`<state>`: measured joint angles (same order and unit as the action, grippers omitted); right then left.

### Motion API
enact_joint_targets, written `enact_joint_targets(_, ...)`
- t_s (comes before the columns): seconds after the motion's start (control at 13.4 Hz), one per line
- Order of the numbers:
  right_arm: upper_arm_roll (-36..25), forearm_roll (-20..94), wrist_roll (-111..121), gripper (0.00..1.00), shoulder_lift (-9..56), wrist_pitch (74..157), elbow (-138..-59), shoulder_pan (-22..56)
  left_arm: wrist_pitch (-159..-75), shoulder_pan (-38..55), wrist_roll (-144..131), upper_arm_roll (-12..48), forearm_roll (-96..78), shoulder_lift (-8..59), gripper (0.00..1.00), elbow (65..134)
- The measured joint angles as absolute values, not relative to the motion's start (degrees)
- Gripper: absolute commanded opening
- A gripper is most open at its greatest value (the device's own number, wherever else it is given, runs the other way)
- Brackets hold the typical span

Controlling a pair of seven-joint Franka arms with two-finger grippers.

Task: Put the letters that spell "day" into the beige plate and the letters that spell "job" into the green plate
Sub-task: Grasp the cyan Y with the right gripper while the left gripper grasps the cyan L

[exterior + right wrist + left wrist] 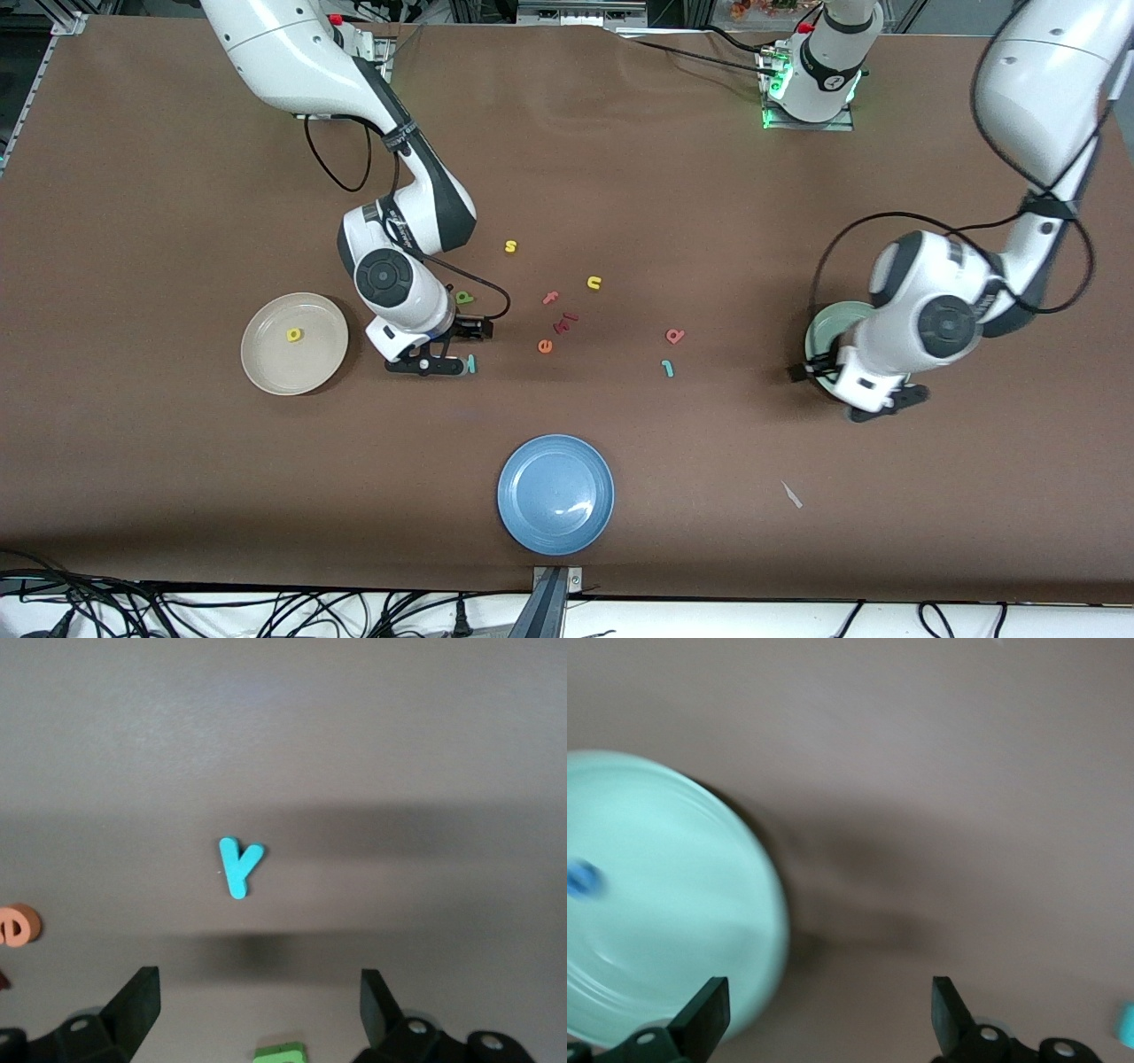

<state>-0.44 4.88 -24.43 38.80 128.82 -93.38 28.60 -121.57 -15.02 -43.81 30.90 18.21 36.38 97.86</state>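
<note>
Right gripper (252, 1010) open over teal "y" (237, 866), seemingly untouched.

Left hand (873, 399) and right hand (443, 350) both spread wide, lowered.

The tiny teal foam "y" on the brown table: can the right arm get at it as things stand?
Probably yes. The right end effector hangs over the teal foam "y" with its fingers spread, and nothing lies on or against the letter; the green foam letter sits apart.
</note>
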Motion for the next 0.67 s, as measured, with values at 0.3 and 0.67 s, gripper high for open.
enact_joint_targets(0.3, -0.4, 4.2, -20.5, 0.96, 42.0, 128.9, -92.0, 28.7, -122.0, -6.4, -54.2, 30.8, 16.7, 38.8, 0.95, 95.4)
enact_joint_targets(0.67, -0.4, 4.1, -19.9, 0.83, 45.1, 129.0, -87.6, 28.7, -122.5, 0.8, -54.9, 30.1, 16.7, 47.8, 0.91, 85.2)
